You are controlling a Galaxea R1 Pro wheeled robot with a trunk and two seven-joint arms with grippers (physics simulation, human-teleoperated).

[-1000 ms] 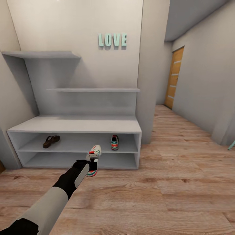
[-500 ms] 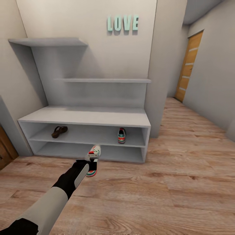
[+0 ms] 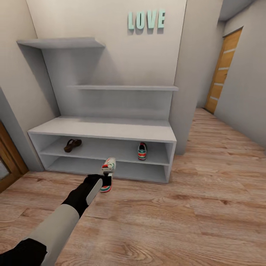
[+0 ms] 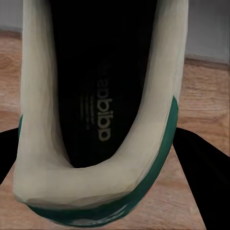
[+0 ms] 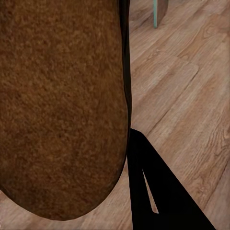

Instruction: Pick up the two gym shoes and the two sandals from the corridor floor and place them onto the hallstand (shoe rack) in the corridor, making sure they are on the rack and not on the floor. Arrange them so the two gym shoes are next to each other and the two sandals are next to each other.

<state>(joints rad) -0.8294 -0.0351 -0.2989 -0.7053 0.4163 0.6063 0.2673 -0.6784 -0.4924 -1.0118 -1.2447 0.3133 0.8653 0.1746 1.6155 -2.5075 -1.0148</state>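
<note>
In the head view my left gripper [image 3: 105,181] is shut on a white gym shoe [image 3: 108,170] with green and red trim, held above the corridor floor [image 3: 192,218] just in front of the hallstand [image 3: 107,129]. The left wrist view looks into that shoe's dark inside [image 4: 100,91], with black fingers [image 4: 203,167] at either side. A second gym shoe [image 3: 142,151] stands on the upper tier at the right. One dark sandal [image 3: 72,145] lies on the same tier at the left. My right gripper [image 5: 91,191] holds the other sandal [image 5: 57,105], with one black finger [image 5: 155,191] beside its footbed.
The hallstand's lower tier [image 3: 92,167] is bare. A wooden door [image 3: 223,70] stands down the corridor at the right, and another door edge [image 3: 7,162] is at the far left. A pale wall pillar [image 3: 192,74] flanks the rack's right end. A teal leg [image 5: 160,12] stands on the floor.
The whole picture has shifted: the camera has come closer to the hallstand and turned left. My left arm keeps its pose with the gym shoe, now slightly nearer the lower tier.
</note>
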